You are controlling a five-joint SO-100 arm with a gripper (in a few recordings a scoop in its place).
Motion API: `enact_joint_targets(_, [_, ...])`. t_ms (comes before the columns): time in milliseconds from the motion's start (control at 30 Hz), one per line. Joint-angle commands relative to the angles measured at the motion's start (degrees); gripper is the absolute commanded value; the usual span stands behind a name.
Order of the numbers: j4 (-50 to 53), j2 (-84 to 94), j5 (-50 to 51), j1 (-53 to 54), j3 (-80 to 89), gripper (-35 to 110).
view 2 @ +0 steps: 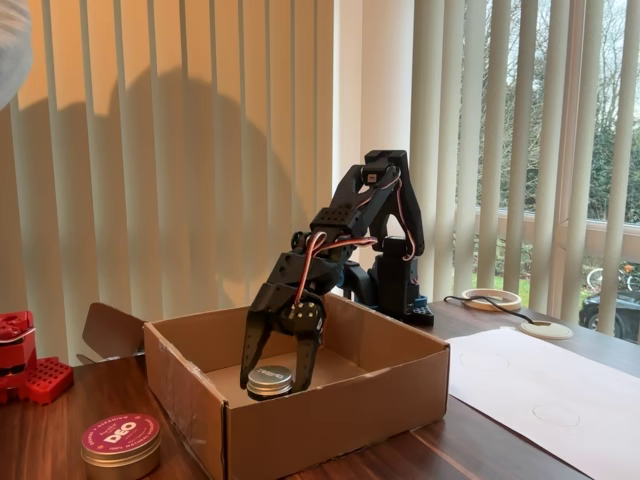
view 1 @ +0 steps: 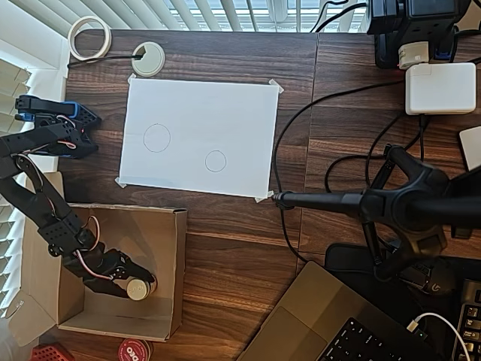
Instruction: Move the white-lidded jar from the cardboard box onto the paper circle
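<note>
**Clutter around the dark wood table**

A roll of tape (view 1: 89, 37) and a white grommet (view 1: 148, 59) lie at the far edge. A white charger (view 1: 440, 88), a laptop (view 1: 331, 323) and a black tripod (view 1: 406, 203) crowd the right side. A red-lidded tin (view 2: 121, 445) sits near red blocks (view 2: 30, 365).

1. I see the arm (view 2: 345, 225) built entirely of black plastic segments, angular and blocky, with matte surfaces in both the overhead and the fixed view.
2. Thin red and white wires (view 2: 318, 250) run in loops along the outside of the links; in the overhead view I see the same wires (view 1: 89, 259) curling beside the wrist section.
3. The base block (view 1: 52, 120) is black with a blue part at its far end.
4. The gripper (view 2: 272, 375) has two long black tapered fingers (view 2: 306, 360) below a boxy housing.
5. Small pale dots on that housing look like screw heads; I cannot tell for certain.
</note>
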Motion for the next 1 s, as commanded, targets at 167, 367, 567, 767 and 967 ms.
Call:
enact_joint_targets(167, [-1.2, 4.0, 1.8, -0.5, -2.6, 14])
enact_joint_targets(367, [-4.9, 6.2, 3.3, -1.6, -2.1, 13])
enact_joint_targets(567, [-7.6, 9.2, 4.0, -2.5, -1.1, 12])
enact_joint_targets(767, [-9.2, 15.1, 5.2, -3.7, 1.4, 12])
enact_joint_targets(967, [-12.3, 14.9, 4.0, -3.9, 2.5, 23])
